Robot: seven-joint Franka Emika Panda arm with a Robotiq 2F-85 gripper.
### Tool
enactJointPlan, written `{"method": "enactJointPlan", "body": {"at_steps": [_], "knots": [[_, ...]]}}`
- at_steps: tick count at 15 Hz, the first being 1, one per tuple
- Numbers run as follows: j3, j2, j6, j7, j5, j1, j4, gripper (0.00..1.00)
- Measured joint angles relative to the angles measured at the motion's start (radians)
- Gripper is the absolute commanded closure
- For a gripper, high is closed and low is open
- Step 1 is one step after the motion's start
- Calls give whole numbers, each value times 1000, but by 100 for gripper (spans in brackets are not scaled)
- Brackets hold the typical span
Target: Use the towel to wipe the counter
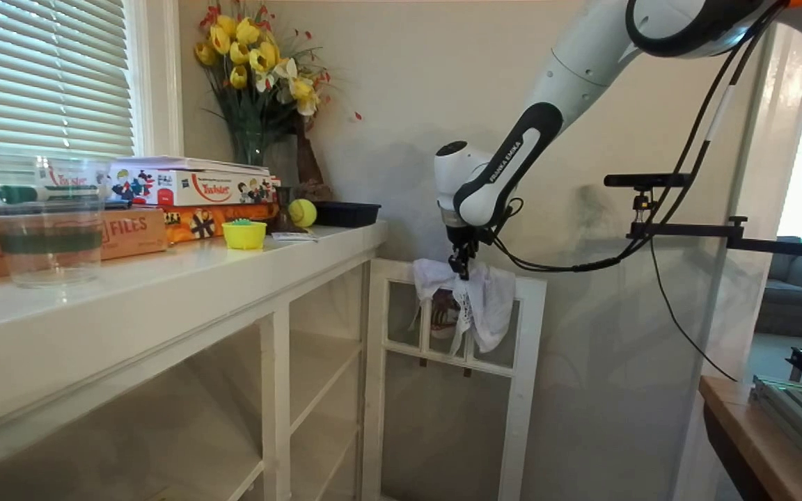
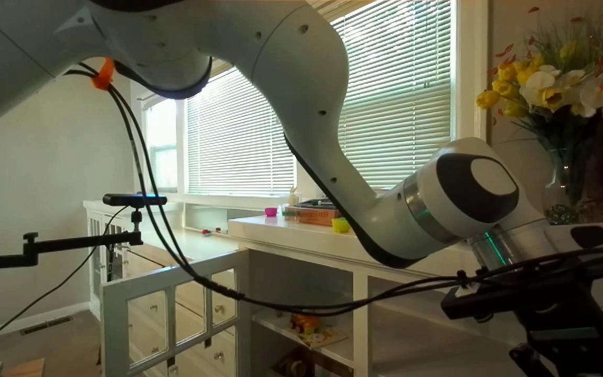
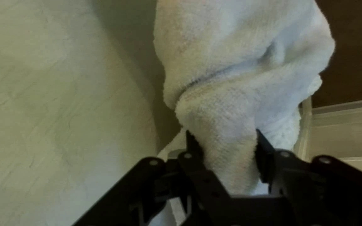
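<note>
The white towel (image 1: 491, 306) hangs bunched at the top of an open white cabinet door in an exterior view, with folds down over its panes. My gripper (image 1: 462, 268) points down at the towel's top. In the wrist view the towel (image 3: 247, 72) is between the two black fingers of my gripper (image 3: 223, 135), which are still closing on it. Whether the towel also rests on the door is unclear. The white counter (image 1: 185, 285) stands beside it, higher than the door top. In an exterior view my gripper (image 2: 568, 340) is cut off at the lower right and the towel is out of view.
The open cabinet door (image 1: 530, 334) stands out from the counter's end. On the counter are a clear plastic cup (image 1: 53, 229), game boxes (image 1: 199, 186), a yellow cup (image 1: 244, 235), a tennis ball (image 1: 302, 213), a black tray (image 1: 347, 213) and a flower vase (image 1: 251, 142).
</note>
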Motion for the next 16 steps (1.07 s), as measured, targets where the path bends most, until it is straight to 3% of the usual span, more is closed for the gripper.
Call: {"method": "enactJointPlan", "body": {"at_steps": [2, 4, 11, 16], "knots": [[-11, 0, -5, 0, -1, 14, 0, 86], [-27, -4, -7, 0, -3, 34, 3, 100], [-54, -61, 57, 4, -5, 115, 36, 96], [-12, -180, 106, 20, 2, 161, -5, 96]]}}
